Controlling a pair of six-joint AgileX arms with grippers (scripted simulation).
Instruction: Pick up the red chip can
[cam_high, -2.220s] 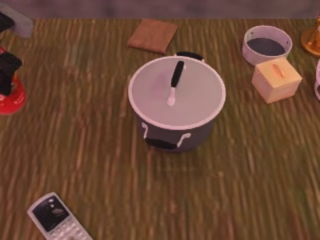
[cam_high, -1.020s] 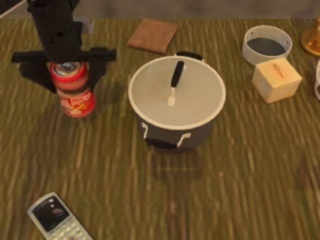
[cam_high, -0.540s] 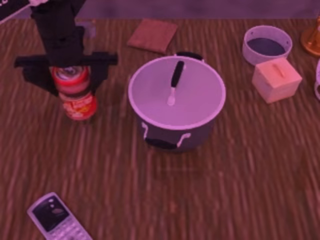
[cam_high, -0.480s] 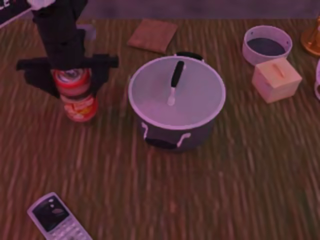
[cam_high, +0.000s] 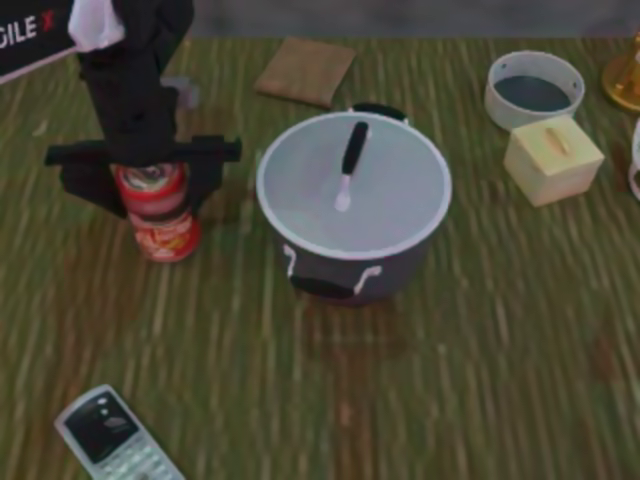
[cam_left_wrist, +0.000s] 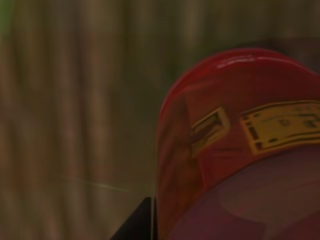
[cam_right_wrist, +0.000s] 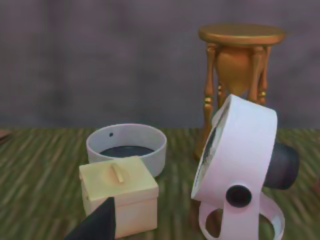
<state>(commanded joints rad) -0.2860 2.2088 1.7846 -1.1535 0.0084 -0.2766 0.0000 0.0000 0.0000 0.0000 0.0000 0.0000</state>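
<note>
The red chip can (cam_high: 165, 222) stands upright at the table's left, left of the pot, its pale lid partly under my left gripper (cam_high: 150, 183). That gripper comes down from above, its black crossbar just over the lid and its fingers shut on the can's upper part. In the left wrist view the red chip can (cam_left_wrist: 235, 145) with yellow marks fills the lower right of the picture, and one dark fingertip (cam_left_wrist: 144, 226) lies against its side. I cannot tell whether its base is off the table. My right gripper (cam_right_wrist: 142, 232) is parked off the right side, open, with only one fingertip (cam_right_wrist: 100, 222) showing.
A large grey lidded pot (cam_high: 352, 205) sits at the centre. A brown pad (cam_high: 305, 70) lies behind it. At the right are a white bowl (cam_high: 533, 88), a cream box (cam_high: 552, 158), a gold hourglass (cam_high: 625, 80) and a white fan (cam_right_wrist: 240, 165). A phone (cam_high: 115, 435) lies front left.
My left gripper has carried the can from the table's left edge rightward toward the pot, and over the last second it shifted a little farther right and toward the front.
</note>
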